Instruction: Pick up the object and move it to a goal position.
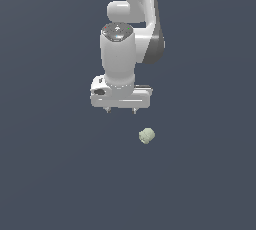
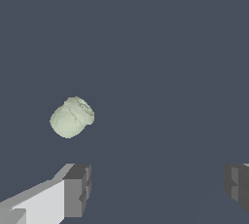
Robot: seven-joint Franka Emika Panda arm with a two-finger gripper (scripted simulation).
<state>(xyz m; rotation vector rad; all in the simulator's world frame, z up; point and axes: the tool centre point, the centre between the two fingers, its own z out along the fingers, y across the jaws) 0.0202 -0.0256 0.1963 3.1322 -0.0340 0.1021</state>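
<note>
In the exterior view the object [image 1: 146,135], a small lumpy pale green ball, was found lying at about four o'clock from the tool [image 1: 120,110], near it but clear of both fingertips and outside the gap between them. No marked long axis was noted, the ball being roundish. The tool was recorded as spread wide, with nothing held and nothing touched; in the wrist view the fingers [image 2: 77,190] were seen well apart, the ball off beside one of them.

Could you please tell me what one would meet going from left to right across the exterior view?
Gripper, with open jaws holding nothing → small pale greenish-white ball, lying apart from it, lower in the picture.
</note>
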